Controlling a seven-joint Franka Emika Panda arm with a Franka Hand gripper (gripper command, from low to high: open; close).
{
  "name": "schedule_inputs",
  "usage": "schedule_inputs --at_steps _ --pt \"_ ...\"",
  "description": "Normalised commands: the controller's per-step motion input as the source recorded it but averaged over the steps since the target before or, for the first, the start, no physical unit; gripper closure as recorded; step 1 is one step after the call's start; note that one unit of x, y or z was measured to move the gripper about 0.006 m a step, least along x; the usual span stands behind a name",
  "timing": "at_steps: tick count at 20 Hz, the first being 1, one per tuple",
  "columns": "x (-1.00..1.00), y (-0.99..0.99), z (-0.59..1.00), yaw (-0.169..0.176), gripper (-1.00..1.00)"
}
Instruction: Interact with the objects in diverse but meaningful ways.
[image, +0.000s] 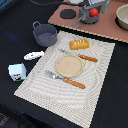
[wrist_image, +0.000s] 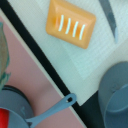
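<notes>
The red tomato (image: 93, 12) sits in a small grey saucepan (image: 89, 19) on the brown board, and my gripper (image: 94, 6) hangs right above it. Its fingers are blurred, but they are open and do not touch the tomato. The wrist view shows the saucepan's handle (wrist_image: 52, 110) and a red edge of the tomato (wrist_image: 3, 120), and a blurred finger at the left edge. The golden bread loaf (image: 79, 44) (wrist_image: 71, 26) lies on the mat. The grey two-handled pot (image: 45, 35) (wrist_image: 117, 95) stands beside the mat. The white fish piece (image: 33, 55) and the milk carton (image: 17, 71) are at the exterior view's left.
A round tan plate (image: 69, 65) lies mid-mat, between an orange-handled knife (image: 80, 56) and fork (image: 65, 80). The brown board (image: 107, 27) at the back carries a black disc (image: 67, 13) and a bowl (image: 123, 17). The striped mat (image: 95, 90) lies on a black table.
</notes>
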Motion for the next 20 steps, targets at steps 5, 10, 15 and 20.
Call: schedule_inputs --at_steps 5,10,15,20 --pt "-0.96 -0.11 -0.06 0.003 -1.0" --pt "-0.56 0.0 -0.14 0.109 -1.0" --pt "-0.68 -0.01 -0.18 0.082 -1.0" --pt "-0.91 0.0 -0.15 0.058 -1.0"
